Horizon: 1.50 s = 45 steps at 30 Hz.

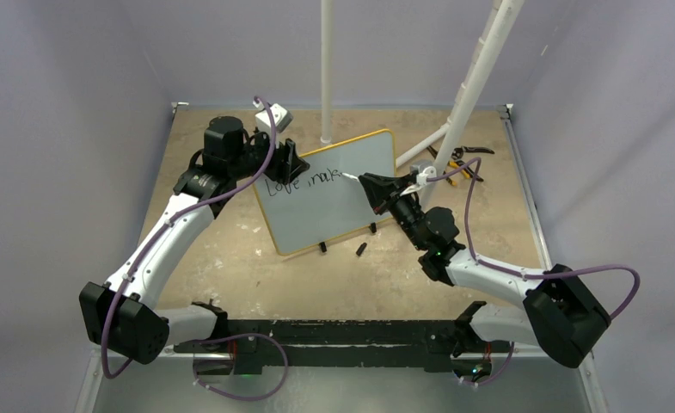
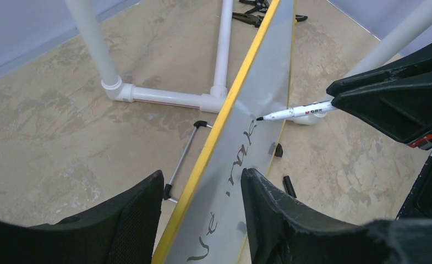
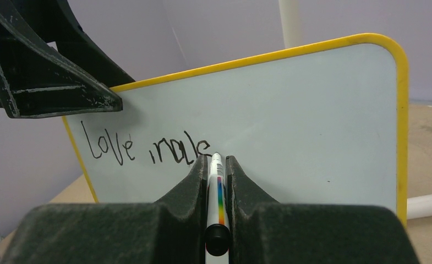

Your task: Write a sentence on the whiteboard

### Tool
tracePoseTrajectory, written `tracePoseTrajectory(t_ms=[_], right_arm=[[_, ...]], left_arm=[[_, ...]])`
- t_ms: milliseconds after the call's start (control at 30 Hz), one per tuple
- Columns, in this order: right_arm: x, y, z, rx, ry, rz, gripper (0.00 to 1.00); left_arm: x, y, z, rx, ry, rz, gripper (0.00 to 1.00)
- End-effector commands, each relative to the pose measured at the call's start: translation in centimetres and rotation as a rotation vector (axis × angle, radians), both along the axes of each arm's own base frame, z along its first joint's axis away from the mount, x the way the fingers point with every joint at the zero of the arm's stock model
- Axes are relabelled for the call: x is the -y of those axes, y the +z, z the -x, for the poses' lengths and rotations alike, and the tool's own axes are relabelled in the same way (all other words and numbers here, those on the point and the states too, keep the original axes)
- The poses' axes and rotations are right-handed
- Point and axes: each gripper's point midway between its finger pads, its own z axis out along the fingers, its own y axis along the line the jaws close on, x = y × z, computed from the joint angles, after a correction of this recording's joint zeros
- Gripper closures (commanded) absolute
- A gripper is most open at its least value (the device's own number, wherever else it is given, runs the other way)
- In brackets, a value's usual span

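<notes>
The whiteboard point(image 1: 334, 202), yellow-framed, stands tilted on small black feet mid-table, with black handwriting starting "Love" along its top. My left gripper point(image 1: 292, 163) straddles its upper left edge and is still about half open; in the left wrist view point(image 2: 202, 173) the board point(image 2: 257, 82) runs between the fingers. My right gripper point(image 1: 375, 185) is shut on a white marker point(image 3: 217, 187) with a rainbow stripe. The marker tip point(image 2: 260, 117) touches the board face point(image 3: 312, 121) at the end of the second word. The left gripper's finger point(image 3: 54, 93) shows over the board's top left corner.
A white PVC pipe stand point(image 1: 326, 69) with a slanted pipe point(image 1: 480, 77) rises behind the board. Black-and-yellow pliers point(image 1: 458, 163) lie at the back right. A black marker cap point(image 1: 361, 249) lies on the table in front of the board.
</notes>
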Motion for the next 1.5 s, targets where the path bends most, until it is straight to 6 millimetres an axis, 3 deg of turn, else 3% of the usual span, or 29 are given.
tracePoseTrajectory(t_ms=[0, 200, 533, 933, 1133, 1467], right_arm=[[0.4, 3.1, -0.7, 0.073, -0.038, -0.057, 1.0], [0.9, 2.8, -1.1, 0.062, -0.071, -0.059, 1.0], [1.9, 2.8, -1.1, 0.051, -0.113, -0.076, 1.0], [0.6, 3.9, -1.1, 0.102, -0.062, -0.069, 1.0], [0.2, 3.3, -1.1, 0.088, -0.047, -0.052, 1.0], [0.2, 0.5, -0.5, 0.018, -0.02, -0.023, 1.0]], left_arm=[[0.4, 1.2, -0.1, 0.061, -0.029, 0.015, 0.49], [0.3, 0.8, -0.2, 0.079, -0.035, -0.01, 0.57], [0.2, 0.3, -0.3, 0.078, -0.031, -0.018, 0.61], [0.3, 0.1, -0.2, 0.074, -0.043, -0.016, 0.65], [0.4, 0.0, -0.2, 0.073, -0.046, -0.016, 0.66], [0.4, 0.1, -0.3, 0.074, -0.044, -0.015, 0.67]])
